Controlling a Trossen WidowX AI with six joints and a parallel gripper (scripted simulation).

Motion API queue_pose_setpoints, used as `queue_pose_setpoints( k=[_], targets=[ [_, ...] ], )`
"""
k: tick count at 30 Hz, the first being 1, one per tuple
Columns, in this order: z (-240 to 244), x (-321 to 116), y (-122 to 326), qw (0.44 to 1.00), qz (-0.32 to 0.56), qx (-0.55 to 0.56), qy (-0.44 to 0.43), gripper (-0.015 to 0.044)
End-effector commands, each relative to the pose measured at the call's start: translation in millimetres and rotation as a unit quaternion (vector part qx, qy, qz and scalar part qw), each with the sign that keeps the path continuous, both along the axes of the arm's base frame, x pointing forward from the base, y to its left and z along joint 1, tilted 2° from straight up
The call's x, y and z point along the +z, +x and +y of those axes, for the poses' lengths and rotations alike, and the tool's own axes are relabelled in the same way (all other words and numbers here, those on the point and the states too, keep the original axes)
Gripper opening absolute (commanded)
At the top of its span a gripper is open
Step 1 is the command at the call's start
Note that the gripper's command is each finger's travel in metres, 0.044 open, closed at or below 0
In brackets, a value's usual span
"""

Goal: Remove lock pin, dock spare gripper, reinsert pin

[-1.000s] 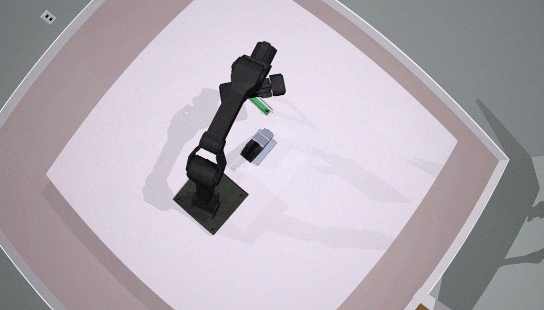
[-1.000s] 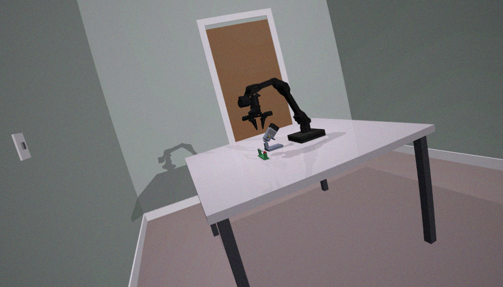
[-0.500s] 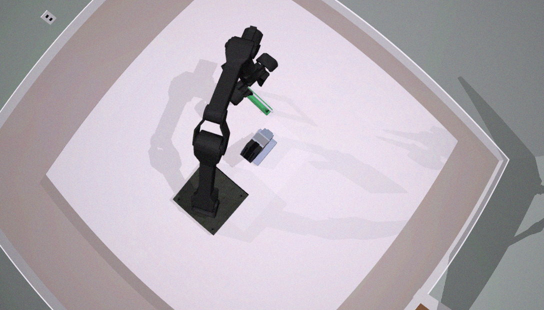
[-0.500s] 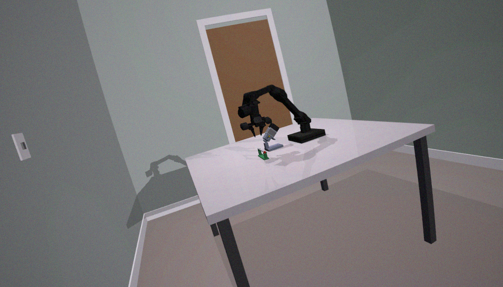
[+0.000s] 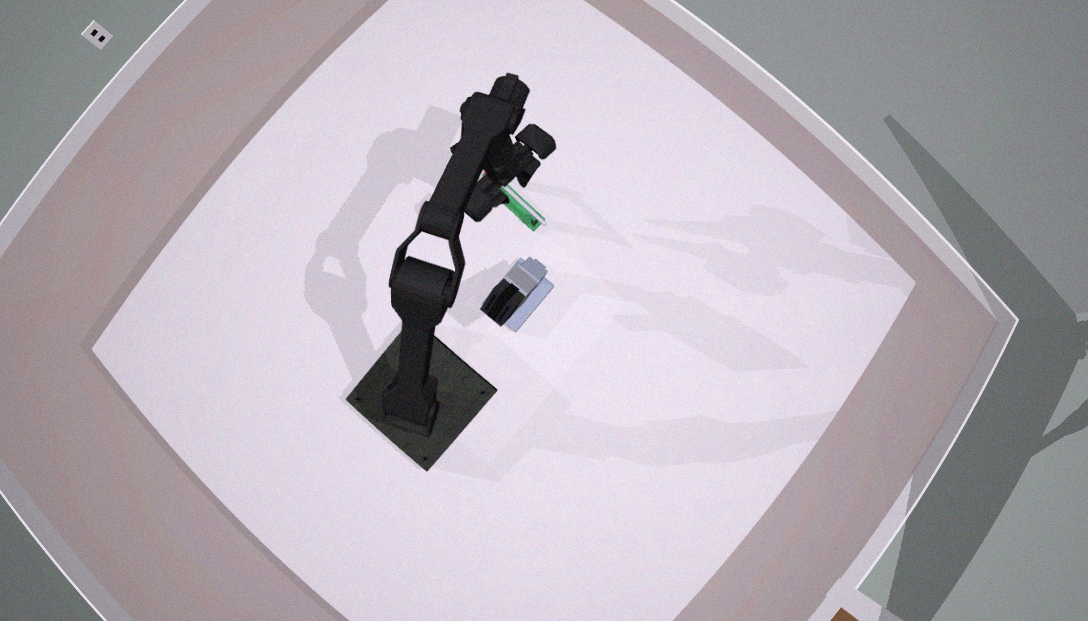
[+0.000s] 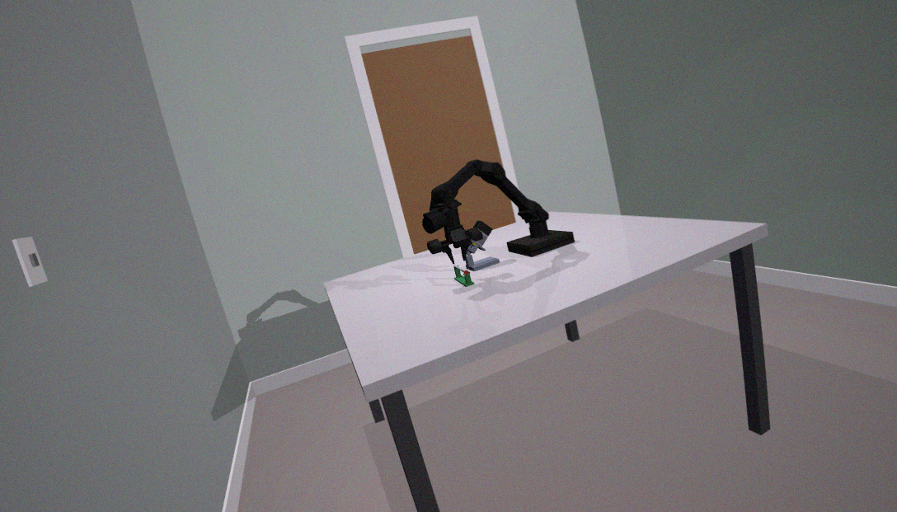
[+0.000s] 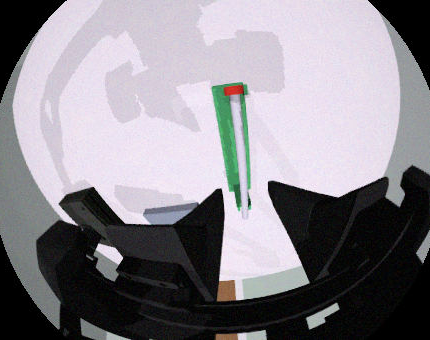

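Observation:
The lock pin point(image 7: 241, 150) point(image 5: 524, 204), a pale rod with a red head, lies lengthwise on the green rack point(image 7: 224, 120) point(image 5: 521, 212) point(image 6: 467, 281). My gripper point(image 7: 244, 190) point(image 6: 458, 261) is partly open and empty, low over the rack. In the wrist view the pin's headless end shows between and beyond the fingertips, and the red head is farther up. The spare gripper point(image 5: 523, 276) point(image 6: 481, 241), grey with a black end, leans on the blue-grey stand point(image 5: 535, 303) point(image 6: 486, 262) point(image 7: 170, 215). The joint between them is too small to judge.
The arm's dark base plate point(image 5: 461, 394) point(image 6: 541, 242) stands on the white table point(image 5: 682, 141) point(image 6: 628, 248). The blue-grey stand is between the base and the green rack. The arm arches over the table and partly covers the rack in the top view.

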State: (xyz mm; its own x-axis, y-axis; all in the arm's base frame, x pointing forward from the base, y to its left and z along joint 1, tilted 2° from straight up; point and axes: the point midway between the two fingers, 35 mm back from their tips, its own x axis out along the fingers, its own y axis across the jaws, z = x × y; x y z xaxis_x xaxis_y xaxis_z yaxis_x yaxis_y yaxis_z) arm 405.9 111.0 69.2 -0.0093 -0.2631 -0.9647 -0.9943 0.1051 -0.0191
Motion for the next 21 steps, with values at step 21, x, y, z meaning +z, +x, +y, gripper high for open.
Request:
queue_pose_setpoints(
  k=[21],
  targets=[
    [-1.1,-37.6,2.6,1.0,-0.001,0.003,-0.002,0.018]
  ],
)
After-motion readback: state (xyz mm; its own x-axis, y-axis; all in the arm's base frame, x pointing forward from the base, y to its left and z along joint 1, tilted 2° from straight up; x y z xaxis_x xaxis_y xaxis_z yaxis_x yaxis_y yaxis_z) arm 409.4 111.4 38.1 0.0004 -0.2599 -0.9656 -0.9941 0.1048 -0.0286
